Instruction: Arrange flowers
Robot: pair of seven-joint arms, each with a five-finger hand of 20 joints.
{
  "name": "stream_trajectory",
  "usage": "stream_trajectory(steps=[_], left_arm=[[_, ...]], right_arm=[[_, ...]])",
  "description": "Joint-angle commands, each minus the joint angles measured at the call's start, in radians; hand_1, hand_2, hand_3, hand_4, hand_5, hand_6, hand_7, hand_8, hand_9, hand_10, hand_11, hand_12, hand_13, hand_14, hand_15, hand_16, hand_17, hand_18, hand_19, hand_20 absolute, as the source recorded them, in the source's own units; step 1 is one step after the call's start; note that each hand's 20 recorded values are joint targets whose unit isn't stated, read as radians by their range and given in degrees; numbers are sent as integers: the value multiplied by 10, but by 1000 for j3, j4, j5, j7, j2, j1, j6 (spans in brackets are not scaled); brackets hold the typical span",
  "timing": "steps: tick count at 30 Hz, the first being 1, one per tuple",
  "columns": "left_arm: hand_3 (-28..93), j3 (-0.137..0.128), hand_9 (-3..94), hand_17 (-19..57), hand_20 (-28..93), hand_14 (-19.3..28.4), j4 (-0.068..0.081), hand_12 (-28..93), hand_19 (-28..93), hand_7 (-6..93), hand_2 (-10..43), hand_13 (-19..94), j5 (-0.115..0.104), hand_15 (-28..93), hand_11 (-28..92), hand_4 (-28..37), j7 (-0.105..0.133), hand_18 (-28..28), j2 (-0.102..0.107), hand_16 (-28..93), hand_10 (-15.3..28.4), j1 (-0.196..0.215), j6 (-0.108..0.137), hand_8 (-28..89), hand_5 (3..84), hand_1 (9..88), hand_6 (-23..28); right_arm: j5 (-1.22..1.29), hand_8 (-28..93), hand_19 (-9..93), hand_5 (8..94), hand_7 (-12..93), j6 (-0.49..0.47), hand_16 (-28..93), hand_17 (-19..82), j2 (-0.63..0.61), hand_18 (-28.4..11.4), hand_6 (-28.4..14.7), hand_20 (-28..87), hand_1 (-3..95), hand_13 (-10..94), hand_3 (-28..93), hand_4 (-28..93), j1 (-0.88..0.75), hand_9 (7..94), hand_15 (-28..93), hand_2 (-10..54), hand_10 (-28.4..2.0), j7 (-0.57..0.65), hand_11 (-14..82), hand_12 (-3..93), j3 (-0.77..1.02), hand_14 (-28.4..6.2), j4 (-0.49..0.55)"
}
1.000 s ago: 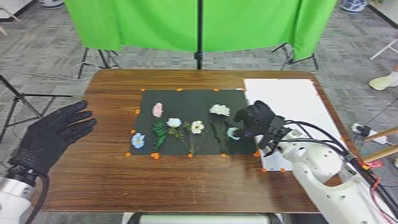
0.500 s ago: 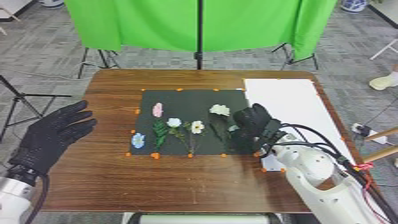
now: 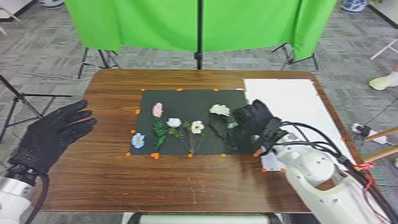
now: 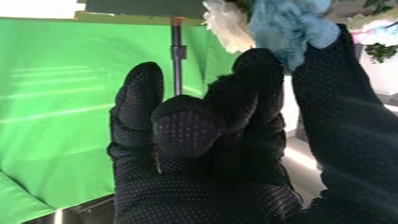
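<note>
My right hand [image 3: 253, 122] hovers at the right edge of a black mat [image 3: 187, 100], with a blue flower [image 4: 298, 30] at its left side, between the fingertips and the thumb. The fingers are bent and the gap is narrow, closed about the bloom; how firmly they hold it, I cannot tell. The stem, partly hidden by the glove in the head view, seems to run near to far, roughly along the line of the hand, with the bloom at the far end. The white flower [image 3: 219, 109] lies just beyond, to the far left of the glove. My left hand [image 3: 53, 132], fingers straight and only slightly spread, is well apart at the left of the counter [image 3: 178, 185]; the right is clearly the nearer. The white board [image 3: 284, 100] lies right of the mat, so a move there, if that is the plan, should lift first, then go right, leaving the white bloom undisturbed and the stem's near-far line unturned.
</note>
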State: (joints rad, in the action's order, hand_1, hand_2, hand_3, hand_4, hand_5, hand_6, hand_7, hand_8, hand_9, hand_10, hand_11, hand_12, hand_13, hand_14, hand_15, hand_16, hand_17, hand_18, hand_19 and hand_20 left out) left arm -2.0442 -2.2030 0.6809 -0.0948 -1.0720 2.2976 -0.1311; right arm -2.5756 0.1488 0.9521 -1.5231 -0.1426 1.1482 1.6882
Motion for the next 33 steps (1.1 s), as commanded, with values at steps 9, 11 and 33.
stream_trajectory(steps=[9,11,33], left_arm=[[722,1,312,-83,78,156,3,145,480,202,13,238,0,414,269,-255,-8,219,-9,-29,127,13,1,-114,362,259,36],[722,2,312,-82,78,156,4,145,480,201,13,238,0,413,269,-256,-8,219,-8,-29,127,10,-2,-114,362,259,37],[723,-2,312,-82,78,155,1,145,480,201,13,237,4,415,270,-255,-7,219,-14,-29,127,15,-6,-114,362,260,37]], right_arm=[[-50,34,789,581,818,34,262,301,-13,-154,26,425,455,739,721,-283,-5,717,817,-95,-59,15,691,404,-27,-29,-36],[-58,35,789,580,819,29,263,301,-15,-154,27,425,449,739,729,-283,-13,716,817,-95,-60,8,690,410,-23,-30,-25],[-202,-66,758,440,915,112,361,240,-122,-137,57,423,459,524,819,-283,-25,485,801,-95,-60,-68,664,494,-99,-23,-5]])
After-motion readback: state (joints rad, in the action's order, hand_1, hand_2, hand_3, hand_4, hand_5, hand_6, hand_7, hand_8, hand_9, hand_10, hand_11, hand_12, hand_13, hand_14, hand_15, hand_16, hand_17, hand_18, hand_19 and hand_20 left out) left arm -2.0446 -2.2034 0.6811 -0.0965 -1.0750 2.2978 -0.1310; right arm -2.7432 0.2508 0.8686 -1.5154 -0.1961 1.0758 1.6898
